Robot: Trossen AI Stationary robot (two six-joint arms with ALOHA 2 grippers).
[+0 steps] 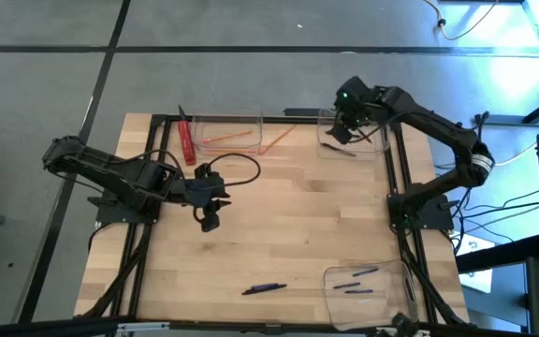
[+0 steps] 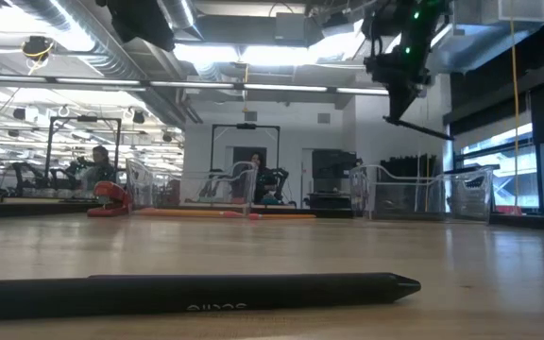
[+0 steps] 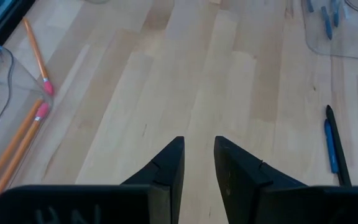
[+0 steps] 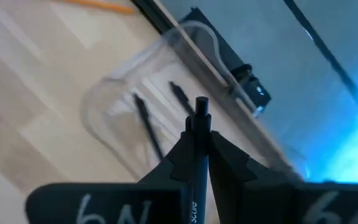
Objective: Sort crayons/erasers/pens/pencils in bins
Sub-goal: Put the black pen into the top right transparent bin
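My right gripper (image 1: 346, 124) hangs high over the far right bin (image 1: 371, 142), shut on a black pen (image 4: 199, 134). In the right wrist view two more dark pens (image 4: 148, 127) lie in that bin (image 4: 114, 93). My left gripper (image 3: 197, 163) hovers open over bare table at the middle left (image 1: 211, 223), with nothing between its fingers. Orange pencils (image 1: 225, 138) lie in the far middle bin (image 1: 251, 119), and another pencil (image 1: 280, 138) lies just beside it. A black pen (image 1: 264, 288) and a blue pen lie loose side by side near the front edge, by the near right bin (image 1: 396, 300), which holds several pens. My right gripper pinches the black pen's shaft (image 4: 197, 155) between its two fingers. One end of the pen (image 4: 201, 104) sticks out past the fingertips. The fingers come from above, slanting down. In the low view the pen (image 2: 419, 126) hangs tilted below the gripper, clear of the bin.
A flat red bar (image 1: 187, 140) lies at the far left, beside the middle bin. The black frame rail (image 1: 396, 168) runs along the table's right side. Bare wood (image 1: 298, 215) lies open across the table's middle. People sit in the room beyond (image 2: 97, 162).
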